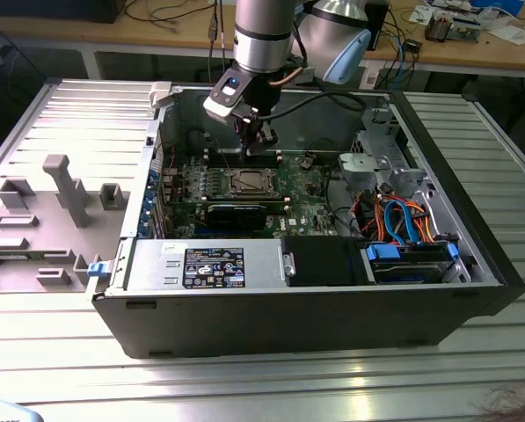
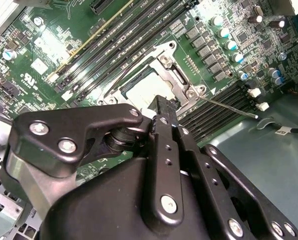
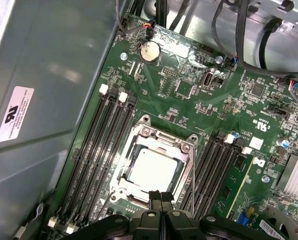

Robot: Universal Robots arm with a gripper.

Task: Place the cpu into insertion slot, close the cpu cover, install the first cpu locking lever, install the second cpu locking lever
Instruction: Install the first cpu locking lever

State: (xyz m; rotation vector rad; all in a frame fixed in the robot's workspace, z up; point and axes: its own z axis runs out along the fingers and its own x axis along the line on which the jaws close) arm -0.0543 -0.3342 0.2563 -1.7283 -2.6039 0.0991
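Black pincer (image 3: 161,196), tips pressed together on nothing, hangs right by the edge of the silvery-beige square cpu (image 3: 153,170), which sits under the thin silver metal cpu cover (image 3: 163,141).

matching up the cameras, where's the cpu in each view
exterior view: cpu mid-motherboard inside the case, just under the gripper.
second wrist view: cpu just beyond the gripper tips.
first wrist view: cpu between the black memory slots, next to the gripper.
shared landmark: the gripper's shut tips beside the cpu.
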